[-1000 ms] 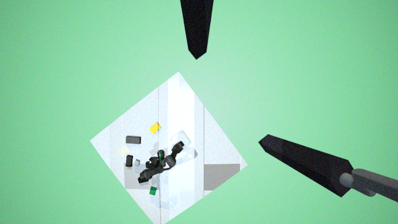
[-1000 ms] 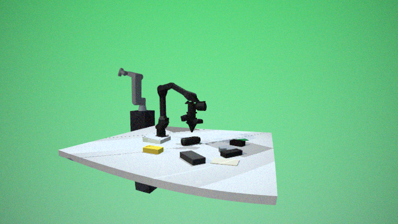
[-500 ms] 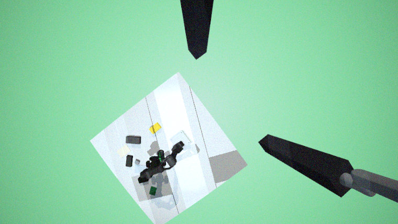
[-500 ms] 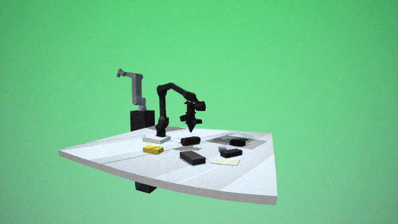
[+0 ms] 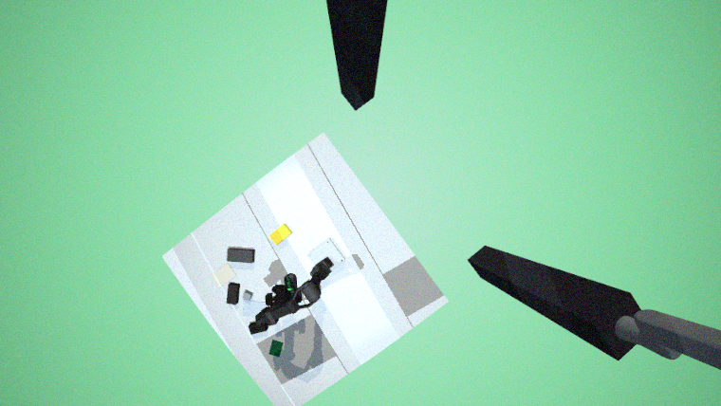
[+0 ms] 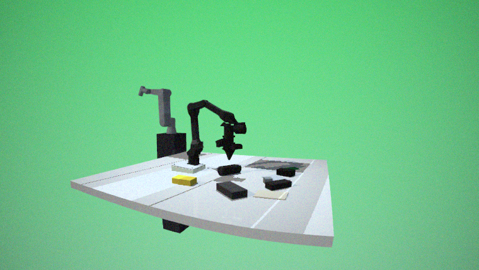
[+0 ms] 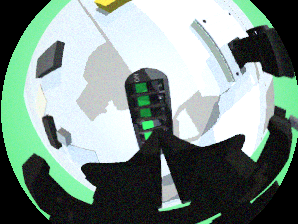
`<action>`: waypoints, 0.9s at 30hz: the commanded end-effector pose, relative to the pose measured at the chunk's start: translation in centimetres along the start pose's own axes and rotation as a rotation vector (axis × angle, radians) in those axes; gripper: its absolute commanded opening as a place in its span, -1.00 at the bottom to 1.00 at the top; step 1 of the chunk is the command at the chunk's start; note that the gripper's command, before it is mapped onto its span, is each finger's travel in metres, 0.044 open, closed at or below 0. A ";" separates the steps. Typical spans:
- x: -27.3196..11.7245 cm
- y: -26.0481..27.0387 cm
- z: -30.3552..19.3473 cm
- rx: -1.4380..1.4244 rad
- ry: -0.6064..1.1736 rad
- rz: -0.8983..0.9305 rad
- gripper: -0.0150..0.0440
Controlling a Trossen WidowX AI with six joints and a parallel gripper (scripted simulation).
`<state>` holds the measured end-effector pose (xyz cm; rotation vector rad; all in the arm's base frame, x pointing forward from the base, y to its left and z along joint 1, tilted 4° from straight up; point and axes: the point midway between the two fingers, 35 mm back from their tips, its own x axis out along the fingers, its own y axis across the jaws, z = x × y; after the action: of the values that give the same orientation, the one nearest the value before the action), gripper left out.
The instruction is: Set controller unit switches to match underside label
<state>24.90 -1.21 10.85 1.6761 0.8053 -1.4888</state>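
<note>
The dark grey controller unit point(image 5: 293, 280) point(image 6: 229, 170) point(image 7: 152, 107) sits on its base on the bench point(image 5: 353, 201) point(image 6: 201, 207), switches facing up. In the wrist view several green switch halves show in a row along its left side, with dark halves on the right. The fourth from the far end looks brighter. The nearest part of the row is hidden by the fingers. The underside label is not visible. My gripper point(image 6: 229, 158) point(image 7: 157, 132) is shut and empty, pointing down. Its tips are a little above the unit, over its near end in the wrist view.
A yellow block point(image 5: 281, 233) point(image 6: 184, 180), a dark grey block point(image 5: 240, 255) point(image 6: 230, 190), a black block point(image 5: 232, 292) point(image 6: 278, 184), a small grey block point(image 5: 248, 294), a beige flat piece point(image 5: 224, 274) point(image 6: 270, 194) and a dark green piece point(image 5: 275, 347) lie around. The arm's white base plate is beyond the unit.
</note>
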 end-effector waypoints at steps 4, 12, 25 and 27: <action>1.5 -2.9 0.1 -0.002 0.001 0.099 -0.49; 2.6 -4.5 0.3 0.007 0.014 0.170 -0.49; 4.4 -4.5 0.1 0.005 0.009 0.169 -0.49; 4.8 -4.6 0.1 0.005 0.008 0.169 -0.49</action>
<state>21.68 1.03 6.34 1.7141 0.6515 -1.3622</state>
